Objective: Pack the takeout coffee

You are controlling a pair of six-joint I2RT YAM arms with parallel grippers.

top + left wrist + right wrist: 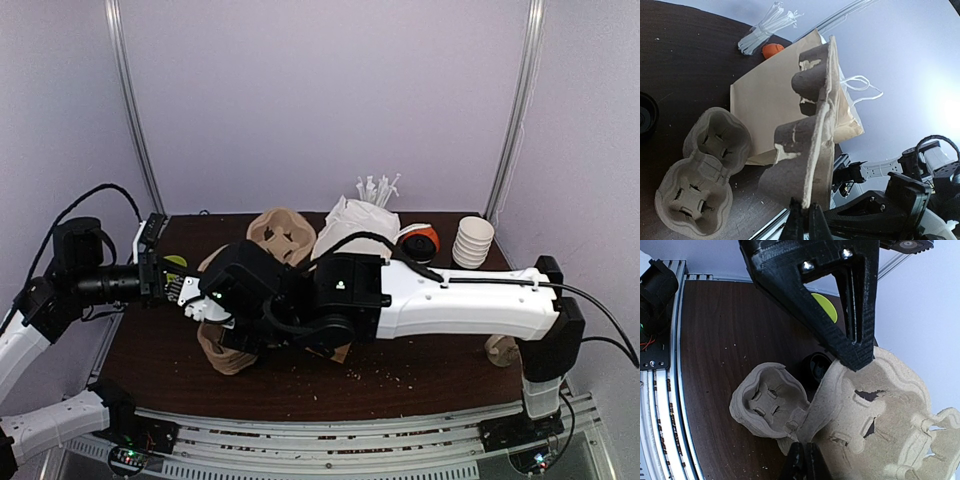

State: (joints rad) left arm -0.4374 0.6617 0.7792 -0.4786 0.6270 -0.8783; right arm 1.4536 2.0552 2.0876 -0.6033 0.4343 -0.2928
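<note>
By L gripper [858,360] clamping carrier [880,410]: takeout coffee [815,367].

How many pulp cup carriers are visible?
2. A large carrier held on edge by the left gripper; a two-cup carrier flat on the table. More may be hidden.

overhead looks down from behind; close wrist views share the cup carrier [800,150].

The bench holds two pulp cup carriers, a small carrier [769,400] and a large carrier [875,410], one paper bag [775,100], one takeout coffee [814,369], one stack of white cups [472,242], one bundle of stirrers [767,25], one yellow-green disc [824,307] and one orange-and-black object [420,240].
</note>
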